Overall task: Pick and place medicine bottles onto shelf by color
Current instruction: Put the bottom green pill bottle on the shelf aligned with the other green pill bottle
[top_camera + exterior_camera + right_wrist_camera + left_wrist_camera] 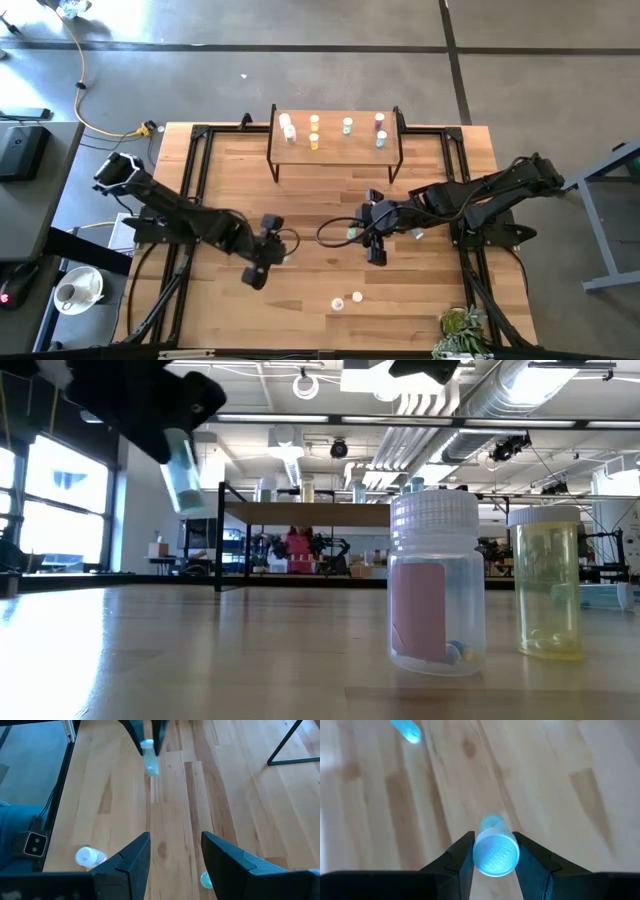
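- Teal bottle sits pinched between the fingers of the left tool, cap toward the wrist camera, lifted clear of the table.
- Risk: the grip looks to be on the cap end only, so the bottle could pivot or slip out on the way to the shelf; it hangs tilted in the low view.
- Risk: right tool hovers mid-table with its jaws apart and nothing between them, near the left tool; the arms could clash if both head for the shelf.
- Risk: bottles already standing on the shelf are close together, so a careless placement could topple one.
- Another teal bottle lies just beside the right tool; a white bottle lies on its side nearby.
- A pink bottle and a yellow bottle stand upright near the table's front edge.
- Surface: light wood planks, black frame rails.
- Room: open workshop, ceiling ducts, big windows, grey floor.
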Controlling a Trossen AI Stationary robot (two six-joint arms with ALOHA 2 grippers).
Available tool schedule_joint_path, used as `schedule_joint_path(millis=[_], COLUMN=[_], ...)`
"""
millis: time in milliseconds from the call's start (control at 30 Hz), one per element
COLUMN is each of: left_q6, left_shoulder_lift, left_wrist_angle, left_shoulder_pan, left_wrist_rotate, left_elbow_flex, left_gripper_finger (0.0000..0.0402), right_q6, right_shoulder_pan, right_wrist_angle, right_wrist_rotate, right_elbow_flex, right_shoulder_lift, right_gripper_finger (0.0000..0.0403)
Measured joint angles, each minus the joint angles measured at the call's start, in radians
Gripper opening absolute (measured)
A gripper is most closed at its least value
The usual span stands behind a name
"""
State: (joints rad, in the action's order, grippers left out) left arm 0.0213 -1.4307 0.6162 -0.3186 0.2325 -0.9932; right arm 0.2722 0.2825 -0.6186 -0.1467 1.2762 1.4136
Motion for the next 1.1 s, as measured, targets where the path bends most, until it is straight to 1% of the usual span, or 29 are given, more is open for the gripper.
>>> schedule_joint_path(millis=[133, 300, 467, 600, 700, 933, 1100], left_q6=[-0.115, -0.203, -0.296, -0.336, -0.368, -0.37, -0.327], left_shoulder_lift=[0.0, 0.0, 0.0, 0.0, -0.001, -0.001, -0.001], left_wrist_angle=[-0.088, -0.204, -0.316, -0.397, -0.455, -0.57, -0.644], left_shoulder_pan=[0.061, 0.118, 0.156, 0.174, 0.181, 0.182, 0.181], left_wrist_rotate=[0.0, -0.002, 0.0, 0.032, 0.043, 0.044, 0.041], left_elbow_flex=[0.0, 0.0, 0.0, 0.0, 0.0, 0.0, 0.0], left_gripper_finger=[0.0112, 0.0112, 0.0112, 0.0112, 0.0113, 0.0113, 0.0113], right_q6=[-0.001, -0.011, -0.066, -0.119, -0.165, -0.22, -0.221], right_shoulder_pan=[0.0, 0.0, 0.0, -0.001, -0.001, -0.002, -0.023], right_wrist_angle=[0.004, 0.041, 0.076, 0.085, 0.095, 0.125, 0.128], right_wrist_rotate=[0.0, -0.021, -0.028, -0.028, -0.028, -0.028, -0.027], right_elbow_flex=[0.0, 0.0, 0.0, 0.0, 0.0, 0.0, 0.0], right_shoulder_lift=[0.0, 0.0, 0.0, 0.0, 0.0, 0.0, 0.001], right_gripper_finger=[0.0167, 0.0171, 0.019, 0.021, 0.0217, 0.0216, 0.0215])
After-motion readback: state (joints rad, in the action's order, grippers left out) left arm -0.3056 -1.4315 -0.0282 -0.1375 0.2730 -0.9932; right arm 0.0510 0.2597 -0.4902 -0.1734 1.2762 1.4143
